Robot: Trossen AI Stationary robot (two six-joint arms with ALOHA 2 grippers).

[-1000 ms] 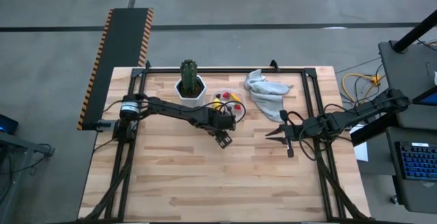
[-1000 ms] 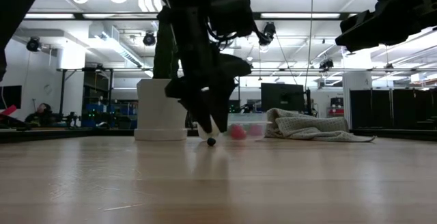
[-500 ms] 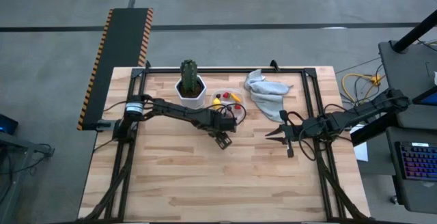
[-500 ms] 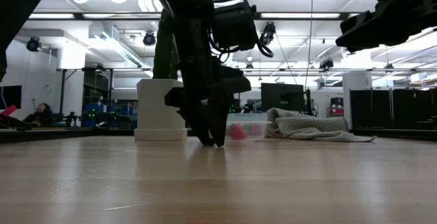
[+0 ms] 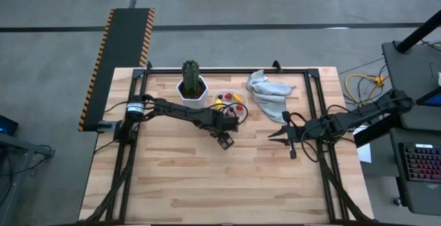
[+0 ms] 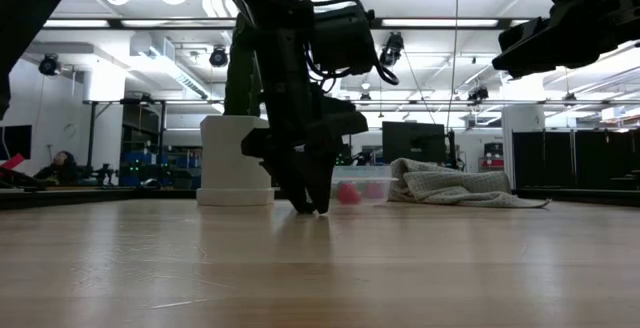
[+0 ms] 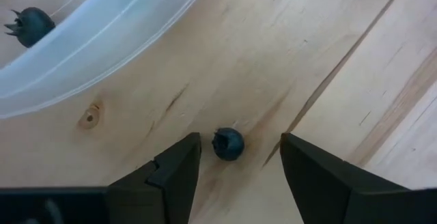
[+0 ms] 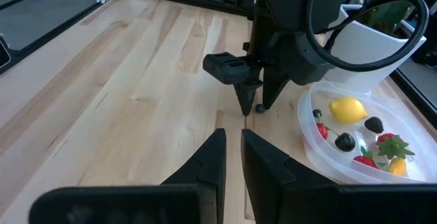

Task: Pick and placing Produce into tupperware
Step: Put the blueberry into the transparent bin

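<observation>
A dark round berry [image 7: 227, 143] lies on the bare wood just outside the clear tupperware [image 7: 102, 39]. My left gripper [image 7: 239, 157] is open, pointing down, with one finger on each side of the berry and a little space left to both; in the low view its tips [image 6: 312, 208] reach the table and hide the berry. The tupperware [image 5: 231, 102] holds a yellow lemon [image 8: 347, 109], dark berries [image 8: 345, 142] and red pieces [image 8: 369, 161]. My right gripper [image 5: 275, 135] waits shut above the table's right half.
A white pot with a green cactus [image 5: 192, 87] stands just left of the tupperware, at the far edge. A crumpled grey cloth [image 5: 269, 91] lies to its right. The near half of the wooden table [image 5: 207, 185] shows bare planks.
My left gripper has come straight down onto the table: a second ago its tips hung just above the dark berry, which showed below them in the low view; now the fingers stand on either side of it. The berry has stayed where it was.
</observation>
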